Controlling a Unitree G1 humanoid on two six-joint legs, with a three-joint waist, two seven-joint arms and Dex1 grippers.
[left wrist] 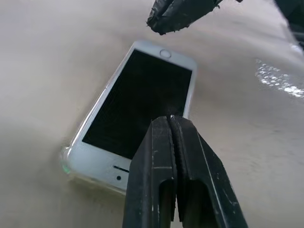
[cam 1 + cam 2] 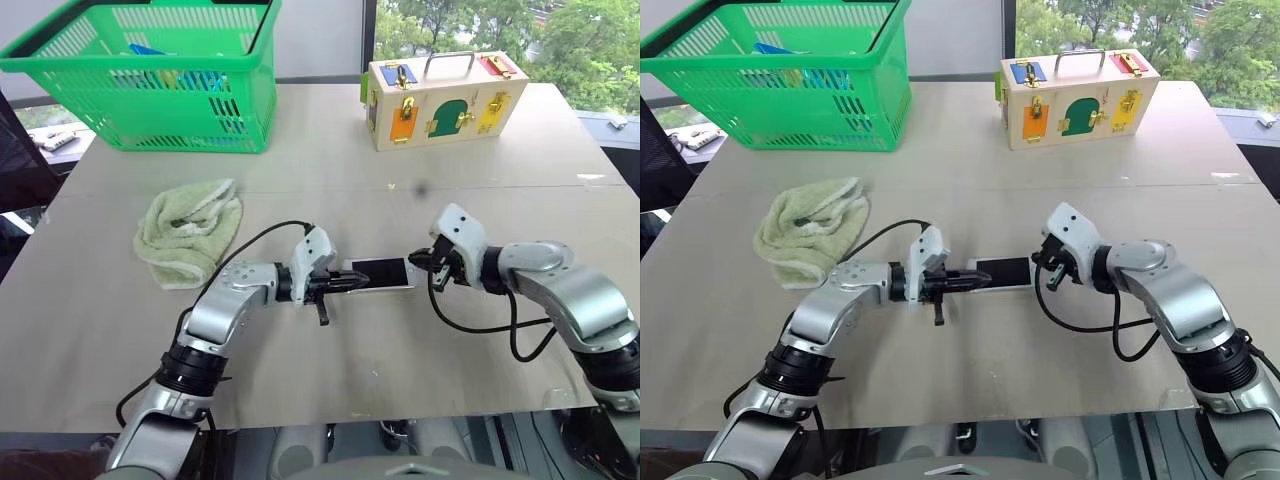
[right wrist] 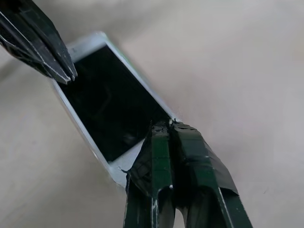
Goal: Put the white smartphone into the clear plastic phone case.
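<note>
In the lower middle of the left eye view, the left tool [image 2: 347,284] and the right tool [image 2: 414,260] face each other across the white smartphone [image 2: 380,272], which lies flat and screen-up on the worktop [image 2: 330,170]. Both tools have their black fingers pressed together and hold nothing. The left one's tips are over one end of the phone and the right one's over the other, though actual contact is hard to judge.

In the left wrist view, a thin see-through rim runs around the phone's near corner and long edge. This is the clear plastic phone case [image 1: 66,159], so the phone appears to sit in or on it already. I cannot tell whether every corner is fully seated.

The risks, as I judge them:
- Pressing on one end alone could tip the other end up out of the shell.
- A sideways push from either closed tool could slide phone and case together across the smooth worktop rather than seat anything.
- Hard fingertips bearing on the glass might scratch it.
- The dangling cables near both wrists could drag across the phone.

Farther back, a pale green cloth [image 2: 188,230] lies at centre left. A green basket [image 2: 150,80] stands at the upper left, and a wooden latch box [image 2: 445,98] at the upper right.

No brand, label or writing can be read on anything.
</note>
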